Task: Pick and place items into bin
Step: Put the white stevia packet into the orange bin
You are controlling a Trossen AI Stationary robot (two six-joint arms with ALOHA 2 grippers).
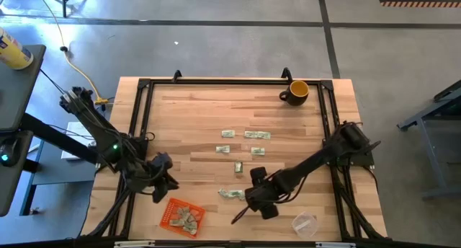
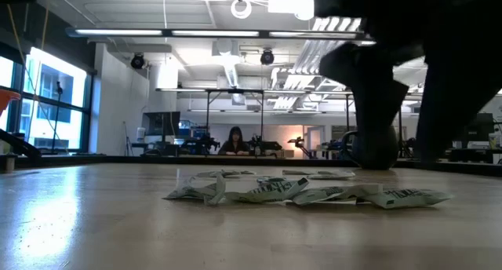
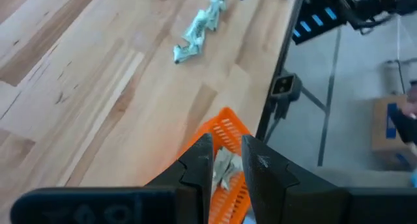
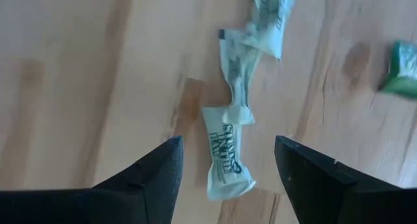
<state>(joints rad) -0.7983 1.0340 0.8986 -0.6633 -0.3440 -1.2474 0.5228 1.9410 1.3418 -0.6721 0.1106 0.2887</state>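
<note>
Hovering: right gripper (image 4: 225, 168), jaws wide, over items (image 4: 228, 152) near front edge.
Left gripper (image 3: 226, 164): jaws narrow, beside bin (image 1: 181, 215), contents partly hidden.

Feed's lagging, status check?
Left gripper part open beside orange bin. Right gripper open over green-and-white packet. Nothing blocking.

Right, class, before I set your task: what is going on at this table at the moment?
Two robot arms are clearing small green-and-white paper pieces off a wooden table into an orange bin. The left gripper hovers beside the bin, fingers slightly apart with nothing visibly between them; several pieces already lie in the bin. The right gripper is open above a cluster of pieces near the table's front, one piece lying between its fingers. More pieces wait mid-table.
</note>
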